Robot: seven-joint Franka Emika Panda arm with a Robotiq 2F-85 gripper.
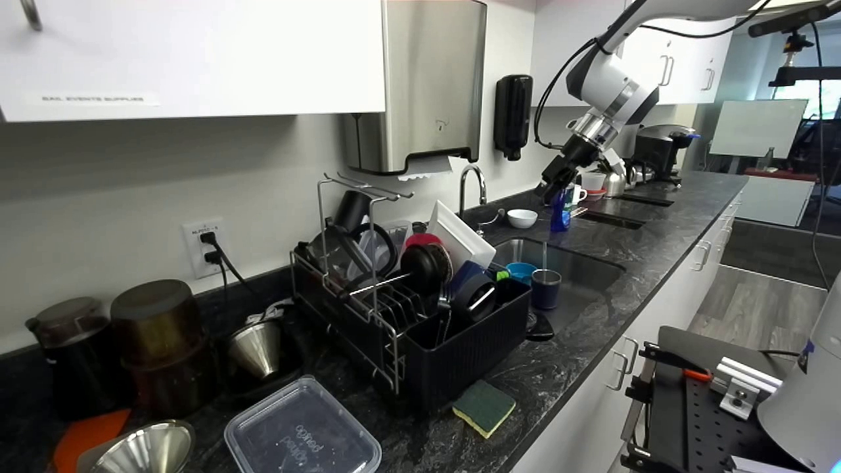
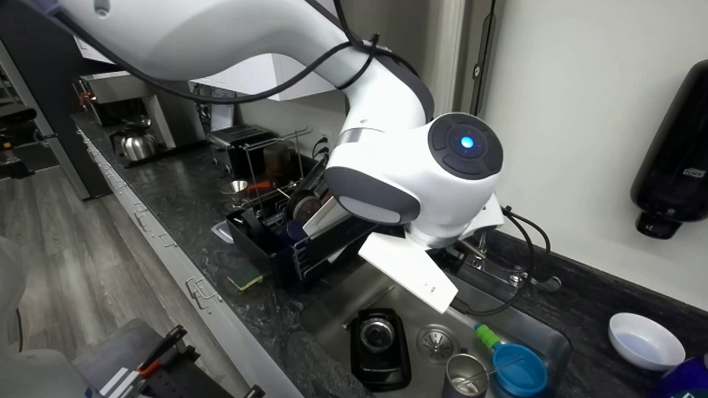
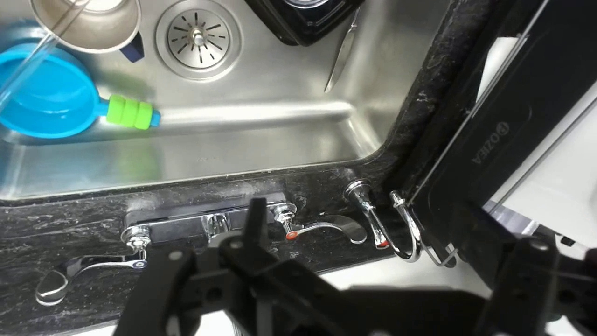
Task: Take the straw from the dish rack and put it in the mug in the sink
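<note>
Wrist view: the black two-fingered gripper point(image 3: 368, 228) is being held widely spread. Below it, a thin transparent straw point(image 3: 29, 65) is being supported, tilted, inside a dark-blue, steel-lined mug point(image 3: 100, 32), itself being contained in the recessed metal sink point(image 3: 261, 79). To one side of the gripper and lower, a black wire dish rack point(image 1: 402, 312) is being observed.

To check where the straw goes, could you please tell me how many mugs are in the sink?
1: the dark blue mug holding a clear straw, next to the green-handled blue vessel. Parts of the sink are hidden, so others may be unseen.
</note>
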